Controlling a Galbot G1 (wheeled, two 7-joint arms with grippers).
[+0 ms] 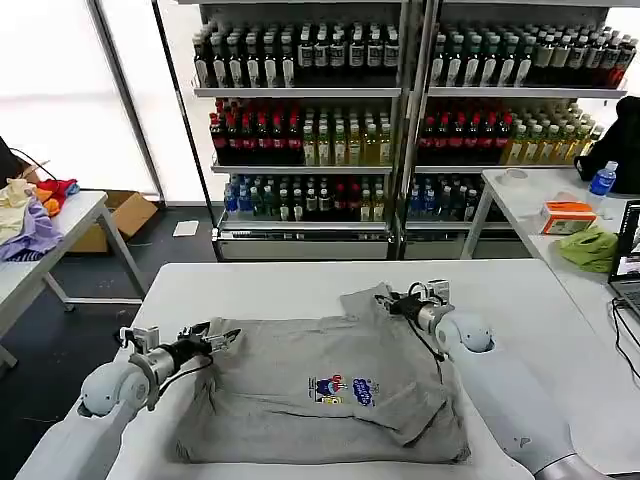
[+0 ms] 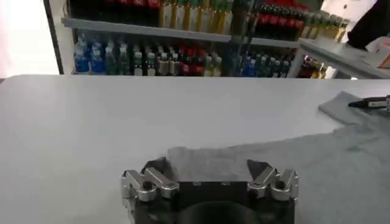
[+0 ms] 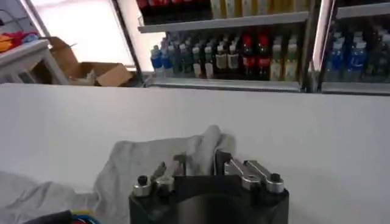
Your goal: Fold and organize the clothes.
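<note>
Working at opposite edges of a light grey cotton T-shirt (image 1: 320,390) with a small multicoloured chest print, spread on the white worktop (image 1: 270,285), the left pincer (image 1: 222,339) is closing on its left edge, the right pincer (image 1: 398,303) pinches a bunched far corner; folding seemingly begins, next needing coordinated lifting
</note>
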